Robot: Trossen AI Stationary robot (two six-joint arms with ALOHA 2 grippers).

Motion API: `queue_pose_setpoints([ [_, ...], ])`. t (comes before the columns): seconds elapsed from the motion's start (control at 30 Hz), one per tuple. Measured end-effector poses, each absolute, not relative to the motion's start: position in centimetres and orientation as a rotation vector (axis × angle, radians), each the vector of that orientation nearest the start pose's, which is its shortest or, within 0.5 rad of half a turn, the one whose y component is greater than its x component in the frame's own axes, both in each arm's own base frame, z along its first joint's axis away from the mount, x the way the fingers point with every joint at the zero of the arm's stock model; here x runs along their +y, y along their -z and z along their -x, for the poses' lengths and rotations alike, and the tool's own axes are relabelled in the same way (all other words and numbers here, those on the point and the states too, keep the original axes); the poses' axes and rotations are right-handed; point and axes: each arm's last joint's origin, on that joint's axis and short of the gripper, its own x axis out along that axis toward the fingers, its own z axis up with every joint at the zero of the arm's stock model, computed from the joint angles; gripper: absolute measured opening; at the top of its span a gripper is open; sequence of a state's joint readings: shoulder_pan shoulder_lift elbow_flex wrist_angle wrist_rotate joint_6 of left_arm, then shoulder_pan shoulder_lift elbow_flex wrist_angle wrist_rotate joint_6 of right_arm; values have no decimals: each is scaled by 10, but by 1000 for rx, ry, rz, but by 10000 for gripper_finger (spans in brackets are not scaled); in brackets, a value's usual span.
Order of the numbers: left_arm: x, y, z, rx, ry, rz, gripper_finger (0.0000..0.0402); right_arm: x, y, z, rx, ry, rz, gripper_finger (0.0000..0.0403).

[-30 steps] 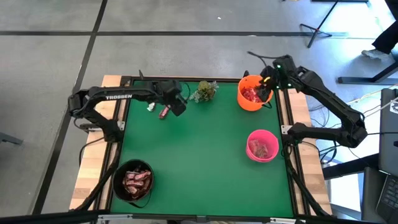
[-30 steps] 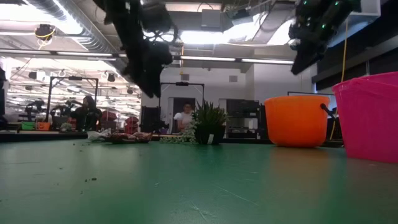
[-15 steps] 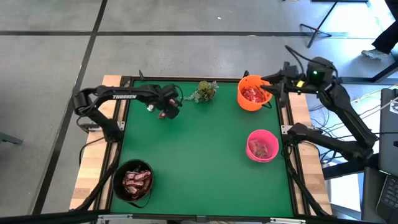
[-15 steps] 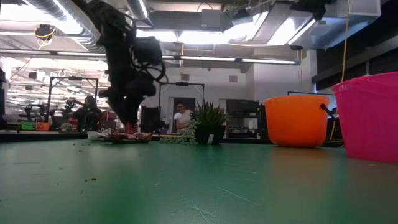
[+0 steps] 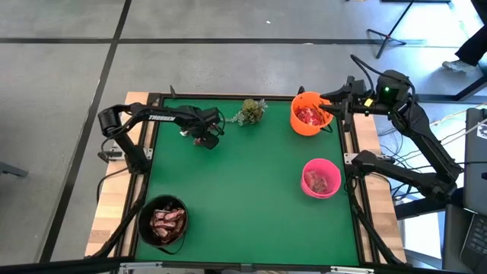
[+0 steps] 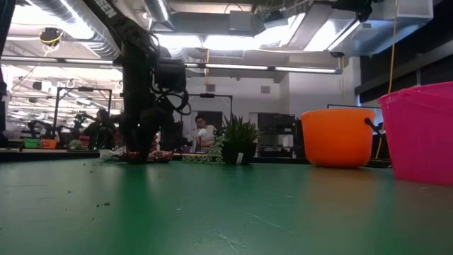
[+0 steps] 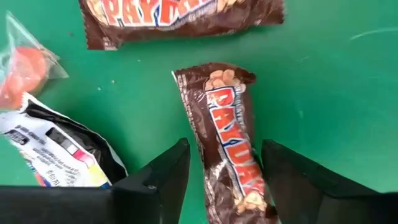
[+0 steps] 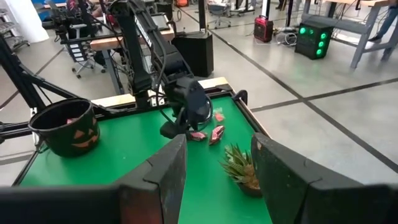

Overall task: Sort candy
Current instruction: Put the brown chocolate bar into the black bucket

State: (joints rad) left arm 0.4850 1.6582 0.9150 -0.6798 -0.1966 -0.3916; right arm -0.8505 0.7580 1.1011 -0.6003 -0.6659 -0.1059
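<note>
The left gripper (image 5: 204,139) is down at the table's far left, its fingers spread on either side of a brown candy bar (image 7: 231,143) lying on the green mat (image 5: 243,190) — not clenched. The right gripper (image 5: 333,105) hangs beside the orange bowl (image 5: 307,122), fingers apart, holding nothing.

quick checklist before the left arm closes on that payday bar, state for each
1. Left tool open: ok, its fingers stand apart.
2. Payday bar between the fingers: ok, it lies in the gap on the green mat.
3. Neighbours clear of the grip: ok, second payday bar, clear-wrapped orange sweet and white-and-black packet lie outside the gap.
4. Fingers low enough to pinch: ok.
5. Right tool out of the way: ok, it hangs by the orange bowl, open and empty.
6. Black bucket path clear: ok.
</note>
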Motion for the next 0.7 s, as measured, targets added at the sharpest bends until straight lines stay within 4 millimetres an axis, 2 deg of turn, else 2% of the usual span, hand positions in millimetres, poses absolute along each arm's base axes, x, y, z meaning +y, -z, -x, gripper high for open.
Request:
queue_pose_setpoints([
  [0.13, 136, -140, -246, 1347, -842, 520, 208, -85, -400, -98, 200, 173, -75, 177],
  [0.27, 135, -138, -247, 1350, -841, 541, 210, -86, -400, -99, 205, 172, -80, 177],
  [0.43, 130, -147, -254, 1384, -786, 522, 176, -86, -400, -99, 200, 173, -76, 177],
  [0.57, 125, -168, -264, 1331, -783, 460, 141, -86, -400, -99, 200, 172, -75, 177],
  [0.7, 116, -179, -269, 1365, -739, 416, 112, -86, -400, -99, 202, 170, -78, 177],
])
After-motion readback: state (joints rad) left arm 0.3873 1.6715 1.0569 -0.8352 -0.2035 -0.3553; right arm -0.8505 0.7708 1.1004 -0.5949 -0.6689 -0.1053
